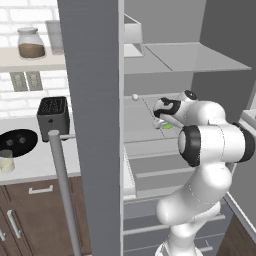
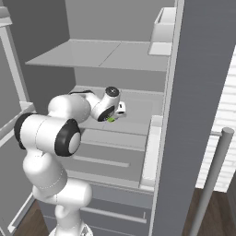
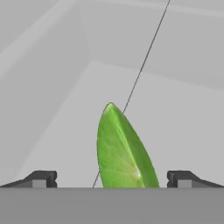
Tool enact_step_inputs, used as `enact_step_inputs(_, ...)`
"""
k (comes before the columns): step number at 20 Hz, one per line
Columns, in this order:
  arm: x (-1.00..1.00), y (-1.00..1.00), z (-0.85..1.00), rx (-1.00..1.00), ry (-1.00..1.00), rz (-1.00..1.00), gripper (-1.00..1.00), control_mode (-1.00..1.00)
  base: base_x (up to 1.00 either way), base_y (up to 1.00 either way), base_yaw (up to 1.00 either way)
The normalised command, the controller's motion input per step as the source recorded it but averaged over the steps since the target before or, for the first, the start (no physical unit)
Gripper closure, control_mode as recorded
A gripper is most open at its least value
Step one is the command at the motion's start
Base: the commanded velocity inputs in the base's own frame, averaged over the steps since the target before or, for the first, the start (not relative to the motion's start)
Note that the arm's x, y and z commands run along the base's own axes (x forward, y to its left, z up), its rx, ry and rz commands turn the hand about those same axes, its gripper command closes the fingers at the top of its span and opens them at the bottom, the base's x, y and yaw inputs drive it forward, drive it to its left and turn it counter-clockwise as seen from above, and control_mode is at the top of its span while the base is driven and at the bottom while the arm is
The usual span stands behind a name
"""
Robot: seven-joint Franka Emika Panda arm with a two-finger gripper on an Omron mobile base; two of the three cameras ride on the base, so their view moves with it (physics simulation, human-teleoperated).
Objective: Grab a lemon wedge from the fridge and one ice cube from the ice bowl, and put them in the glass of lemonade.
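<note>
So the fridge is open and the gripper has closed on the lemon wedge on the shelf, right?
Not quite. The hand view shows the gripper open, its fingertips apart on either side of the lemon wedge. The fridge is open and the wedge lies on its shelf.

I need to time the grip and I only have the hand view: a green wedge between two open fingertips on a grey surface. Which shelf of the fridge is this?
Observer: The gripper is over the middle shelf of the fridge, below the large upper shelf; the lemon wedge lies on it just under the hand.
Operator: Are both doors open?
Observer: Yes, in the right base view one door stands swung out on the right, another at the left edge.
Operator: Where's the glass of lemonade?
Observer: On the counter left of the fridge, beside the ice bowl; the glass of lemonade stands at that bowl's near left.
</note>
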Motion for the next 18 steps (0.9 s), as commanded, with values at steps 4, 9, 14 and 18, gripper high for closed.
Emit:
enact_step_inputs(4,0.00,0.00,-0.02,0.00,0.00,0.05,-1.00,-1.00,0.00,0.00,0.00)
enact_step_inputs(9,0.00,0.00,-0.04,0.00,0.00,0.04,-1.00,-1.00,0.00,0.00,0.00)
enact_step_inputs(14,0.00,0.00,0.00,0.00,0.00,0.03,1.00,-1.00,0.00,0.00,0.00)
enact_step_inputs(18,0.00,0.01,0.00,0.00,0.00,0.02,1.00,-1.00,0.00,0.00,0.00)
